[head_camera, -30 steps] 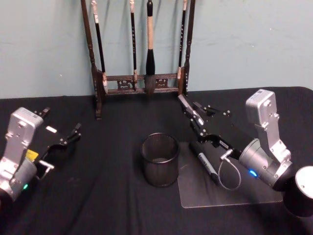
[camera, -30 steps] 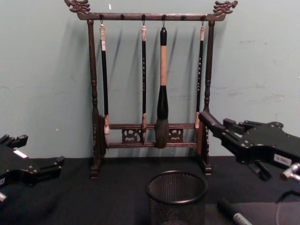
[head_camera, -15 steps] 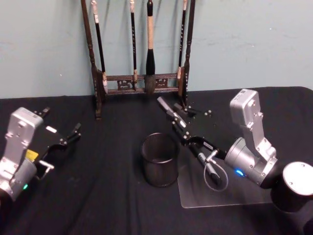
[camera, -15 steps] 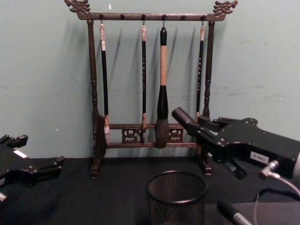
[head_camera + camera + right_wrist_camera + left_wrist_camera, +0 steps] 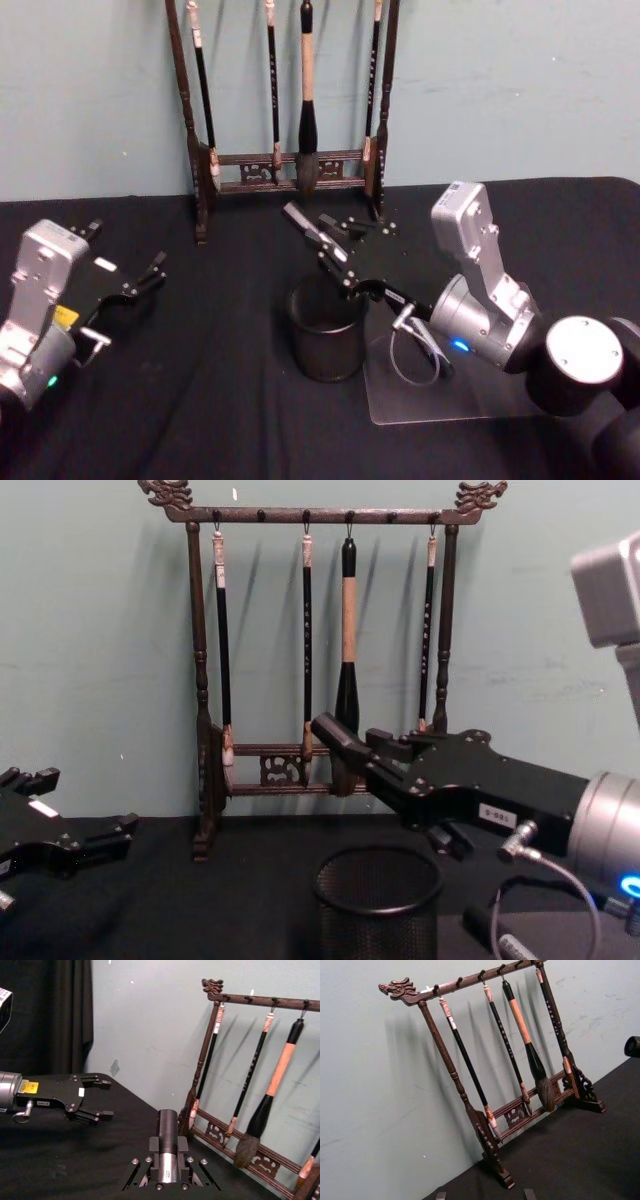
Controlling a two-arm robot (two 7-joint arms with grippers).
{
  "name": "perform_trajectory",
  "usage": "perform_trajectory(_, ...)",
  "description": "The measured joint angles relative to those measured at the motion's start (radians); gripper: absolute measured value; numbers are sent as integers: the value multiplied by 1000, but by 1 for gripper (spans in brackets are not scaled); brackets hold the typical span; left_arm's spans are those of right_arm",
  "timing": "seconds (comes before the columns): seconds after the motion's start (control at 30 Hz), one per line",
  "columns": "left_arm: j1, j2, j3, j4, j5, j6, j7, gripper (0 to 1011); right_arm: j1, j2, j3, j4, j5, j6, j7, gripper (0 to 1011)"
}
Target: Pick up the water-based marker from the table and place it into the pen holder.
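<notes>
The water-based marker (image 5: 168, 1132), black-capped with a silver barrel, lies clamped lengthwise in my right gripper (image 5: 168, 1160), which is shut on it. Its dark end (image 5: 335, 735) sticks out ahead of the fingers. That gripper (image 5: 320, 245) hovers just over the far rim of the pen holder (image 5: 325, 335), a black mesh cup (image 5: 378, 900) at the table's middle. A second marker (image 5: 497, 940) lies on the table to the right of the cup. My left gripper (image 5: 140, 285) stays parked at the left, open and holding nothing.
A tall dark wooden brush rack (image 5: 290, 160) with several hanging brushes stands at the back against the wall, behind the cup. A clear sheet (image 5: 470, 400) lies on the black cloth right of the cup, under my right arm and its cable loop.
My right gripper has carried the held marker leftwards, from above the clear sheet to above the pen holder. The left arm has stayed still.
</notes>
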Motion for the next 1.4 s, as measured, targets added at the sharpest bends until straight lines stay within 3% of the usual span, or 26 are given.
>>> perform_trajectory(0.43,0,0,0,0,0,0,0,1001,47,-35,-41,73,8,-1,11,214)
perform_trajectory(1.07,0,0,0,0,0,0,0,1001,50,-36,-42,78,5,2,5,231)
perform_trajectory(1.13,0,0,0,0,0,0,0,1001,49,-36,-42,77,5,2,5,367)
perform_trajectory(1.27,0,0,0,0,0,0,0,1001,49,-36,-42,77,5,2,5,453)
perform_trajectory(1.4,0,0,0,0,0,0,0,1001,49,-35,-42,76,5,2,5,683)
